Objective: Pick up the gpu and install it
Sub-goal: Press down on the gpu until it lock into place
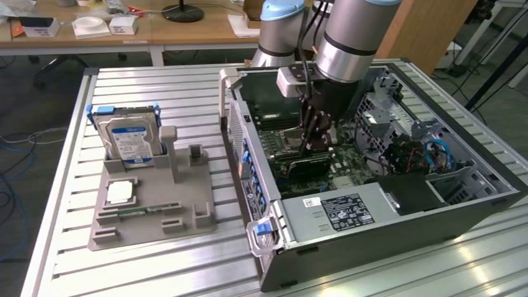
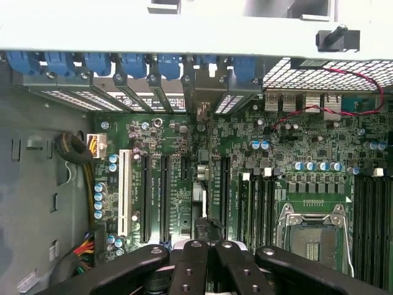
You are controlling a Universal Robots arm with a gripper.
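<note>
The open computer case lies on its side on the slatted table, motherboard facing up. My gripper reaches down into it from the arm above. Directly under the fingertips the gpu, a dark card on a green board, stands on edge over the motherboard's expansion slots. In the wrist view my gripper is shut, its black fingers pressed together on the card's thin top edge. The gpu runs edge-on away from the fingers toward the rear slot openings of the case.
A grey parts holder at the exterior view's left carries a hard drive, a processor and a RAM stick. Inside the case are the power supply, the empty processor socket, drive cages and cables.
</note>
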